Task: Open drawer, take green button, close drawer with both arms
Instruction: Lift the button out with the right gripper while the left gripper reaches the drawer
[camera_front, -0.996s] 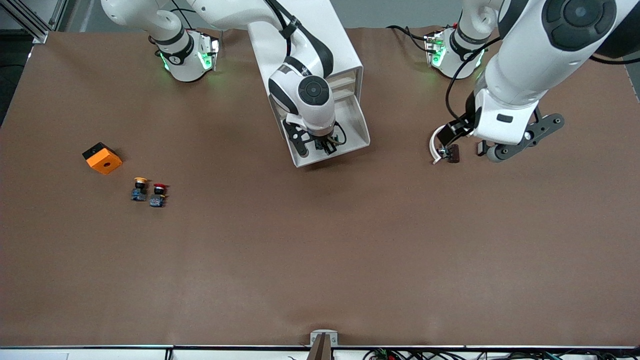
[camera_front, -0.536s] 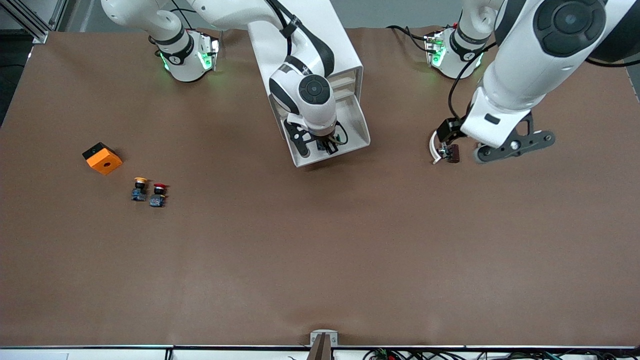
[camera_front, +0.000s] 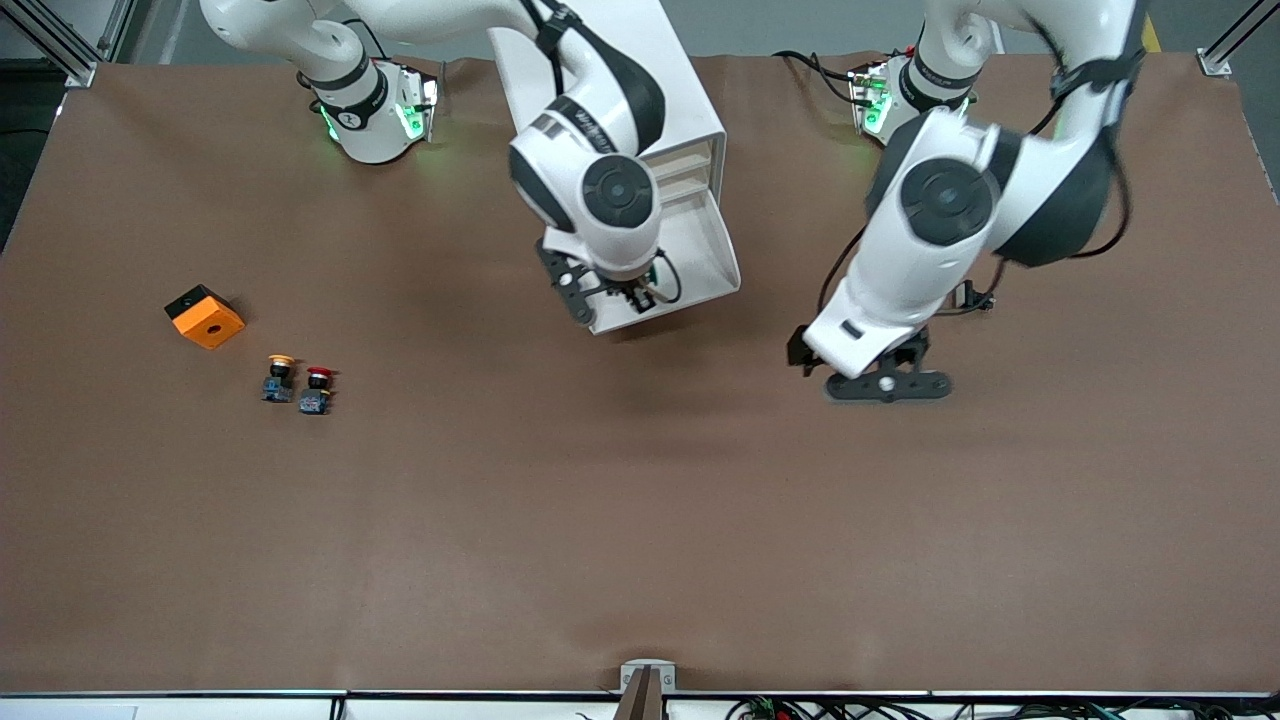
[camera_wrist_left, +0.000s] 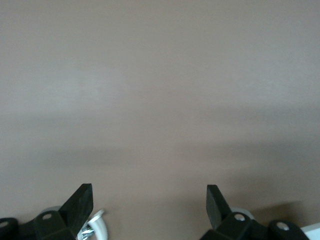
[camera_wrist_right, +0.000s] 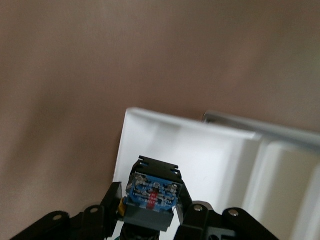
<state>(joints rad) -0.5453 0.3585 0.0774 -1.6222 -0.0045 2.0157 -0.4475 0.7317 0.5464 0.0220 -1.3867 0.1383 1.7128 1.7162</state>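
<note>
Right tool (camera_wrist_right: 150, 212) grips the button (camera_wrist_right: 151, 195) over the open drawer (camera_front: 690, 265); a slip drops it. Left tool (camera_wrist_left: 149, 210) hangs open over the bench (camera_front: 640, 500), at the drawer's 3 o'clock.

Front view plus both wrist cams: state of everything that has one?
drawer: pulled out of the cabinet.
button: clamped in the right tool, lifted over the drawer.
right tool: shut on the button.
left tool: open, empty, over bare table.
yellow-capped button: lying on its side on the table.
red-capped button: lying on its side, beside the yellow one.
orange block: resting on the table.
</note>
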